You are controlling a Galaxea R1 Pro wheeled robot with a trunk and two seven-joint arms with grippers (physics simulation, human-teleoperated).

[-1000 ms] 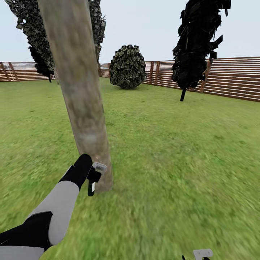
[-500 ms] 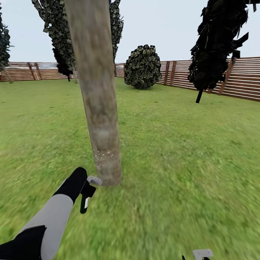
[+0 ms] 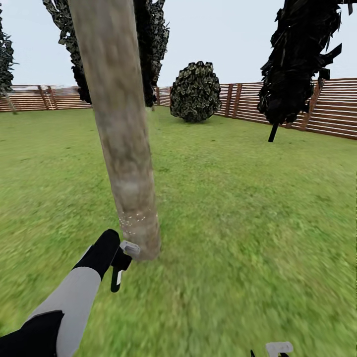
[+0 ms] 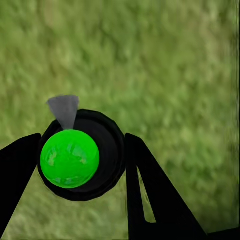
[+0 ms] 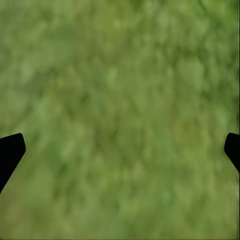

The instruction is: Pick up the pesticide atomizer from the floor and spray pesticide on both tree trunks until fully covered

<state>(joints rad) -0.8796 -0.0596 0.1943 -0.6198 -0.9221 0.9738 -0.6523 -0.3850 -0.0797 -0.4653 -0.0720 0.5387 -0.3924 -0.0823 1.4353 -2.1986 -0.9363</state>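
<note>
Your left tool (image 3: 120, 270) hangs low beside the foot of the trunk (image 3: 121, 144), on the side nearer you, and it is clenched around the atomizer (image 3: 117, 277). In the left wrist view the two black fingers (image 4: 150, 190) press against either side of the atomizer (image 4: 82, 155), a round black body with a bright green dome on top and a small grey nozzle pointing away from the wrist. Under it there is nothing but grass (image 4: 165, 65).

The trunk rises from the lawn (image 3: 248, 223) just beyond the left tool and leans slightly toward your left as it goes up. It is pale grey-brown and mottled. A scatter of small white specks (image 3: 134, 219) sits on its lower part, a little above the tool. The rest of the trunk's bark looks bare of them.

Behind the trunk stands a dark leafy tree (image 3: 148, 44), and farther back a round shrub (image 3: 195, 91) against the slatted fence (image 3: 327, 106). To the right of the trunk, well apart, a narrow black tree (image 3: 300, 59) stands near the fence.

Your right tool (image 5: 120, 150) is released: its black tips (image 5: 10, 152) sit wide apart at the two sides of the right wrist view, with blurred grass between them and nothing held. A sliver of that tool (image 3: 277, 349) peeks in far to the right of the trunk, close to you.
</note>
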